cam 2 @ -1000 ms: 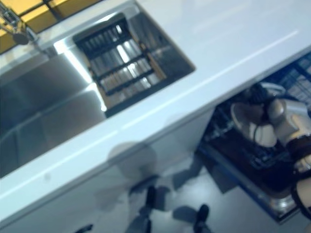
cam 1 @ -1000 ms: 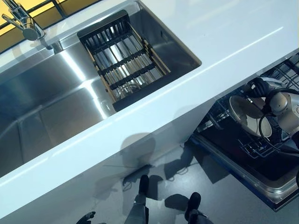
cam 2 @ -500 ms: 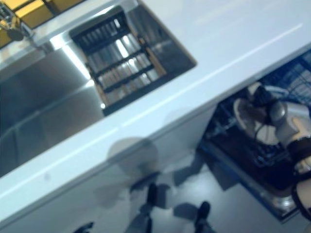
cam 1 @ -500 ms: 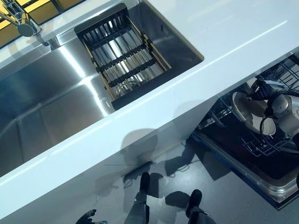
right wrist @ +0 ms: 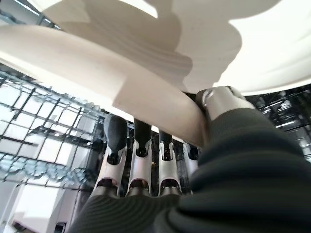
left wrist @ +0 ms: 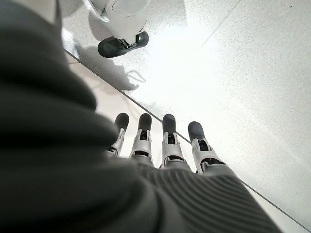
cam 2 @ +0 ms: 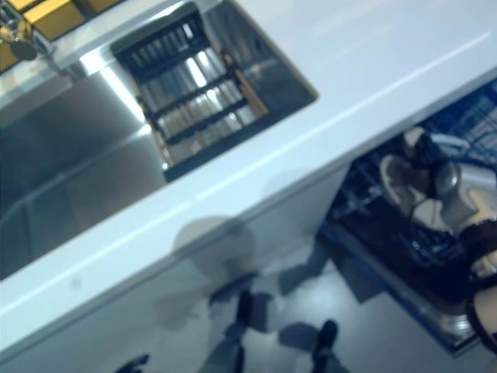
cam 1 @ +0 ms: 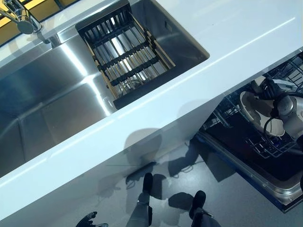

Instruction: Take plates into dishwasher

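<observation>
The white counter (cam 1: pixel 227 28) runs across the scene, with the steel sink (cam 1: pixel 52 90) sunk into it on the left and a dark drying rack (cam 1: pixel 124 56) resting over the sink's right end. Below the counter's right end the dishwasher (cam 1: pixel 265 175) stands open, its lower rack (cam 1: pixel 267 149) of dark wire pulled out over the grey floor (cam 1: pixel 156 198).

The plate (cam 1: pixel 253 106), pale and round, is over that lower rack, held on edge by the right hand (cam 1: pixel 273 90). In the right wrist view the thumb presses one face of the plate (right wrist: pixel 146 87) while the fingers (right wrist: pixel 141 145) reach along the other face, so the hand pinches it near the rim, with the wire rack just beyond the fingertips. The left hand (left wrist: pixel 165 145) hangs low near the floor on the left, fingers straight and holding nothing.

The main risk, as I judge it, lies in the release. The grip is a pinch at one edge of a smooth plate, so a small tilt could let it slide out and strike the wires. If the rim lands on top of a prong rather than between two, the plate may tip over once freed. I cannot tell whether its lower edge touches the rack yet; letting go early would drop it. The counter's edge overhangs close by, and lifting the arm out steeply could knock it.
</observation>
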Available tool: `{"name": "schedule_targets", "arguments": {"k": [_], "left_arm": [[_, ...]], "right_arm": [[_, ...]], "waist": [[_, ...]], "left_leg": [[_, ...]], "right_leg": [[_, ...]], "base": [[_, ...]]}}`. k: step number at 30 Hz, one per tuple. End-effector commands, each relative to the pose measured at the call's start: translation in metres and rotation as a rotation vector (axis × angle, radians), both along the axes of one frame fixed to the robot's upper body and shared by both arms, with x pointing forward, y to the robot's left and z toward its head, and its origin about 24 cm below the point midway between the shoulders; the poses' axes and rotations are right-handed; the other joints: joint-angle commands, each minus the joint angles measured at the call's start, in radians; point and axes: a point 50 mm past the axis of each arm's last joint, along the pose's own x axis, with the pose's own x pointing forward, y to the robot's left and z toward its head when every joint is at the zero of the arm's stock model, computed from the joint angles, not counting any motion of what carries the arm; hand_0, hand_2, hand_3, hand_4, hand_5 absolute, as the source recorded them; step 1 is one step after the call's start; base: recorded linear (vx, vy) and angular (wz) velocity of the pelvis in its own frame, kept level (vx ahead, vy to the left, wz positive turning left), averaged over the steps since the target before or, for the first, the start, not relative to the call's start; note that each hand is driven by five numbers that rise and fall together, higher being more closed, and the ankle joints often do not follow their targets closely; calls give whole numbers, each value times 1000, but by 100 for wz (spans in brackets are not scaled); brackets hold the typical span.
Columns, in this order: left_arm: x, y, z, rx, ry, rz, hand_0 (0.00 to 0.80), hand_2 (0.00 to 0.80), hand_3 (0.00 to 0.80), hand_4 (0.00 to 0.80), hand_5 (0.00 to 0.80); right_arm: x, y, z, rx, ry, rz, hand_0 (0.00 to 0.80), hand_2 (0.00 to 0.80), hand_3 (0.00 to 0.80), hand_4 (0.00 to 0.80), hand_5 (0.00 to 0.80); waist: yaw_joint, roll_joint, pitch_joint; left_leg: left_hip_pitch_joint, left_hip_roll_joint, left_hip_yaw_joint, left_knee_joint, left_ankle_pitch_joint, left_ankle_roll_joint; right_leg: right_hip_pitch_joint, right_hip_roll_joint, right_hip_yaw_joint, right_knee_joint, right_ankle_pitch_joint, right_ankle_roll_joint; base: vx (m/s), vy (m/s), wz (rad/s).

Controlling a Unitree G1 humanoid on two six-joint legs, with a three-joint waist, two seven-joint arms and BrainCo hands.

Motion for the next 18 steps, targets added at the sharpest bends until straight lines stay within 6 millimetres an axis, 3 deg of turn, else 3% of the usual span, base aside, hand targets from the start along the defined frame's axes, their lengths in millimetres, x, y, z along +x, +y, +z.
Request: {"name": "schedule_targets", "arguments": {"k": [1, 18], "left_arm": [[-24, 9, -7, 18, 52, 14, 0, 0, 0, 0, 0], [-22, 7, -6, 6, 49, 17, 0, 0, 0, 0, 0]], "right_arm": [[-29, -41, 23, -50, -100, -224, 800, 800, 800, 800, 800], [-41, -57, 21, -44, -140, -339, 800, 800, 800, 800, 800]], "waist": [[5, 26, 12], [-4, 28, 12]], "left_leg": [[-32, -22, 37, -73, 24, 44], [-14, -22, 51, -87, 28, 41]], "right_leg": [[10, 24, -15, 181, -198, -26], [25, 27, -22, 159, -188, -25]], "base": [[0, 0, 0], [0, 0, 0]]}}
